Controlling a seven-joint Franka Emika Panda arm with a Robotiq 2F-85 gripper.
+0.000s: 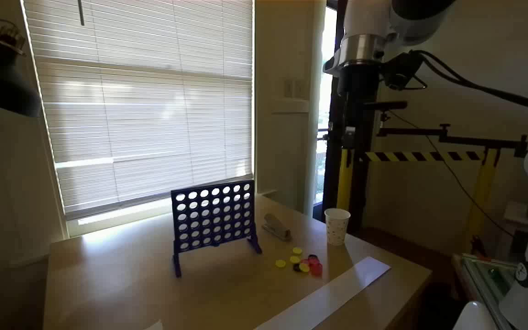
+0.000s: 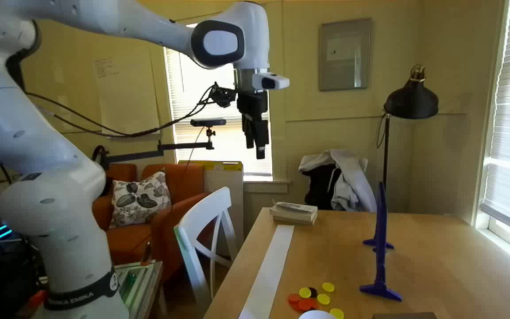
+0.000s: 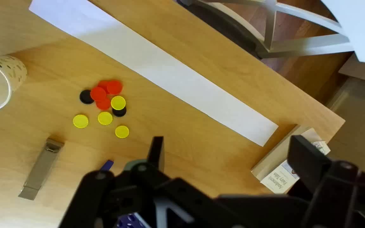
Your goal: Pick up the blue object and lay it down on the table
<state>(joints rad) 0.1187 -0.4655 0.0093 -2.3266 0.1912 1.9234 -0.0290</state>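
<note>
Blue grid board (image 1: 211, 218), one, stands upright on a wooden bench (image 1: 131, 284). Nearby are four yellow discs (image 3: 105, 118), four red discs (image 3: 114, 87), two black discs (image 3: 86, 97), one stapler (image 3: 41, 171), one paper cup (image 3: 16, 71) and one long white strip (image 3: 157, 68). One pincer (image 3: 228, 150) hangs above, well apart from the board, spread wide.

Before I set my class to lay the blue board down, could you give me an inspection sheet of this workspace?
Surface: light wooden table, with a white paper strip lying on it.
Job's things: blue grid board, standing upright on its feet, not yet laid down.
Clutter: red, yellow and black discs, patterned cup, stapler, book.
Pincer: open, holding nothing, raised in the air.
Cables: dark, slung through the air from the wrist camera.
Surroundings: white chair at the table's edge, black lamp, lowered blinds.
</note>
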